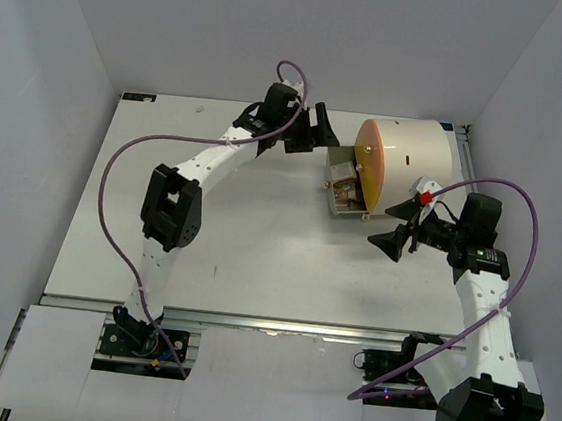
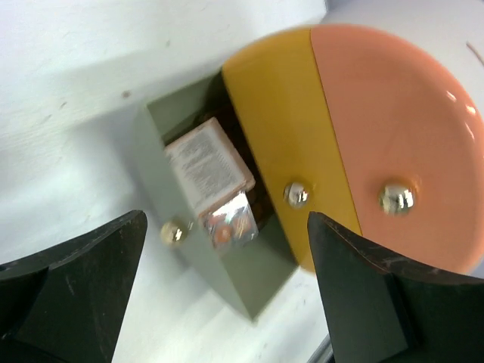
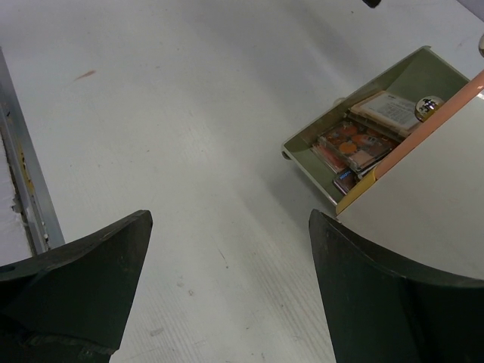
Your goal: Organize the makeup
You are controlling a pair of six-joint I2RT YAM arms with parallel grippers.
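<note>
An open grey-green drawer (image 1: pixel 341 199) sticks out of the cream cylinder (image 1: pixel 413 154) at the orange front. The makeup lies inside it: a flat palette with a printed white label (image 2: pixel 206 162) over a clear-wrapped pink-and-orange palette (image 2: pixel 231 223). The right wrist view shows the same palettes (image 3: pixel 352 144) stacked in the drawer (image 3: pixel 310 159). My left gripper (image 1: pixel 314 136) hovers just above and behind the drawer, open (image 2: pixel 227 223), holding nothing. My right gripper (image 1: pixel 394 228) hangs to the drawer's right, over bare table, open (image 3: pixel 227 227) and empty.
The cylinder's face has a yellow drawer front (image 2: pixel 280 128) and a peach one (image 2: pixel 393 128), each with a metal knob (image 2: pixel 296 194). A metal rail (image 3: pixel 26 189) runs along the table's near edge. White walls close in the table on three sides.
</note>
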